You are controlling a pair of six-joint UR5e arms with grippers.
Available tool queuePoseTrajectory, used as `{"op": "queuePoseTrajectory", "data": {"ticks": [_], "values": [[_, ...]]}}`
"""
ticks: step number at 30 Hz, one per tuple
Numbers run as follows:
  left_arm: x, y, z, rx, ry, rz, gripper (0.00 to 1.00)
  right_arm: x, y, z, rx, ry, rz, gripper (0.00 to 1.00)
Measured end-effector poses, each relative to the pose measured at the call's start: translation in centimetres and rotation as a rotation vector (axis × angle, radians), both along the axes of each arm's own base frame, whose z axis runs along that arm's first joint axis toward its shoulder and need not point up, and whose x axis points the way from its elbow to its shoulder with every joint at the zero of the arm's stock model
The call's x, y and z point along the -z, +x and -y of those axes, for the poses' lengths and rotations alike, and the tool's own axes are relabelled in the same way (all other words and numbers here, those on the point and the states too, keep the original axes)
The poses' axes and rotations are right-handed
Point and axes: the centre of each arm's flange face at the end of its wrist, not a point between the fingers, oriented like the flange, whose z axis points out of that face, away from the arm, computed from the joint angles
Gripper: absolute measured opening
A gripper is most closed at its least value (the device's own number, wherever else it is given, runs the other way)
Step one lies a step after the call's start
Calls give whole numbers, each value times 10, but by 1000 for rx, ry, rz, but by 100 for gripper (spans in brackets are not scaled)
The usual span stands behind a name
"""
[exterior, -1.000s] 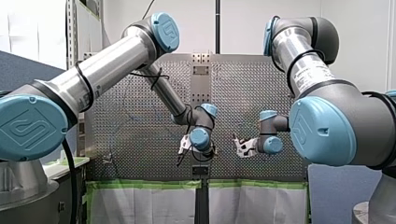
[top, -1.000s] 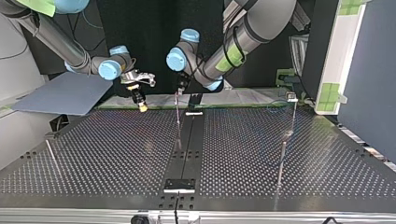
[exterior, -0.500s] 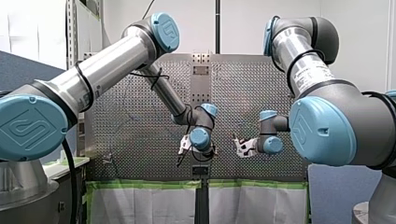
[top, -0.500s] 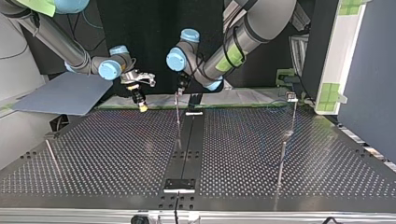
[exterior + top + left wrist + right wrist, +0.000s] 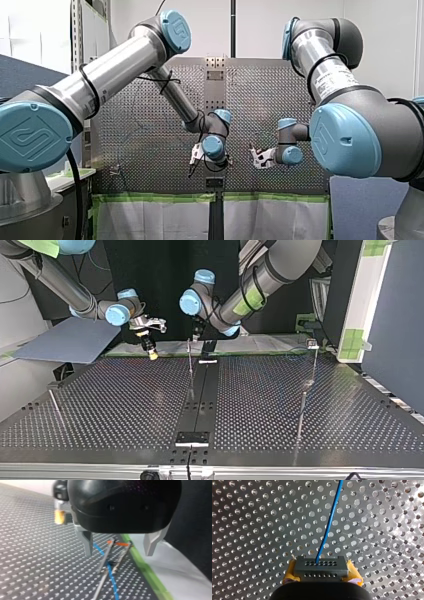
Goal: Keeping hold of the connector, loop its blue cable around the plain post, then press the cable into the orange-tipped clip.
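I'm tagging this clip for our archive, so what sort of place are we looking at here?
Probably a robotics lab workcell: my left arm and my right arm reach over a perforated metal table fitted with thin posts, edged with green tape.

The perforated table has a dark strip down its middle with a thin post beside it; near the green-taped edge, a blue cable lies by the orange-tipped clip.
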Motion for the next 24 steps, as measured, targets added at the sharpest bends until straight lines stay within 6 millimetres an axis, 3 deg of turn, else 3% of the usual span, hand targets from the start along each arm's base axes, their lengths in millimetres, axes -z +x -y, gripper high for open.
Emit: {"op": "queuePoseTrajectory", "data": {"ticks": [18, 24], "values": [[-62, -12, -36, -102, -262, 110, 100, 1, -3, 0, 5, 12, -3, 0], [-83, -29, -36, -56, -372, 131, 100, 2, -6, 1, 10, 20, -5, 0]]}}
